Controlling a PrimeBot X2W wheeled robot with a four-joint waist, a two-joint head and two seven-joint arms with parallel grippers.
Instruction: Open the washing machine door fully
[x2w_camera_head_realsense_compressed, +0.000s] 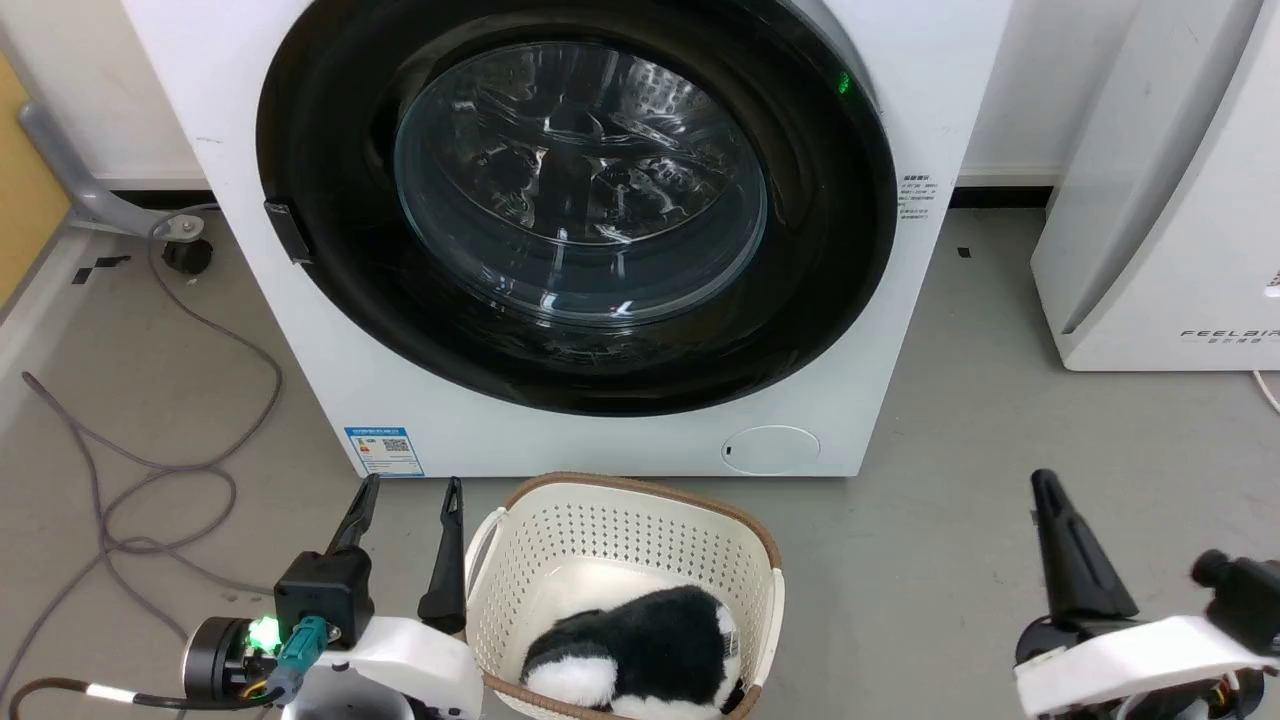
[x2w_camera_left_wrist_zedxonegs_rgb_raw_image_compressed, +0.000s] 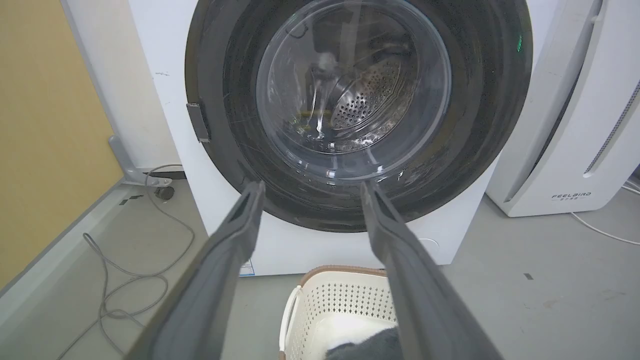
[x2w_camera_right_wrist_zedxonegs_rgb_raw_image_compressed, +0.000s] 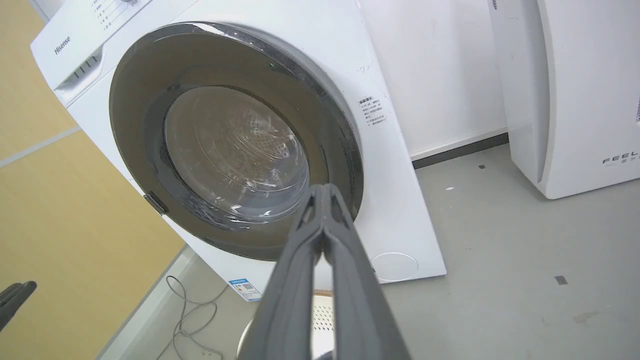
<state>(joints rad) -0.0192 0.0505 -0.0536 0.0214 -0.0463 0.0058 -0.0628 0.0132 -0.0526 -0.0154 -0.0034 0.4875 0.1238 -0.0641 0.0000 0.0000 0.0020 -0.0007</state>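
Progress is nil, as far as I can judge.

Head view: the washing machine door (x2w_camera_head_realsense_compressed: 580, 180) sits flat in the front of the washing machine (x2w_camera_head_realsense_compressed: 560, 445), closed, with no gap that I can see along its rim; a small dark tab (x2w_camera_head_realsense_compressed: 287, 231) juts out at its left edge, and I cannot tell whether that is the catch or the hinge; the left gripper (x2w_camera_head_realsense_compressed: 412, 488) hangs low at the lower left, fingers spread with nothing between them, well apart from the door; the right gripper (x2w_camera_head_realsense_compressed: 1045, 492) sits low at the lower right, just as far off; a basket (x2w_camera_head_realsense_compressed: 620, 488) holding a black-and-white soft toy (x2w_camera_head_realsense_compressed: 640, 640) stands on the floor just in front of the machine, between my two arms.

Left wrist view: the spread fingers frame the lower part of the door (x2w_camera_left_wrist_zedxonegs_rgb_raw_image_compressed: 350, 90) and touch nothing; the steel drum (x2w_camera_left_wrist_zedxonegs_rgb_raw_image_compressed: 370, 105) shows through the glass.

Right wrist view: the right gripper (x2w_camera_right_wrist_zedxonegs_rgb_raw_image_compressed: 322, 191) has its fingers pressed together, empty, pointing toward the door's lower right; the door (x2w_camera_right_wrist_zedxonegs_rgb_raw_image_compressed: 235, 145) lies flush here too.

By my reckoning everything is left: reach the rim, free the catch, swing it wide; the basket looks close enough to mind during the swing.
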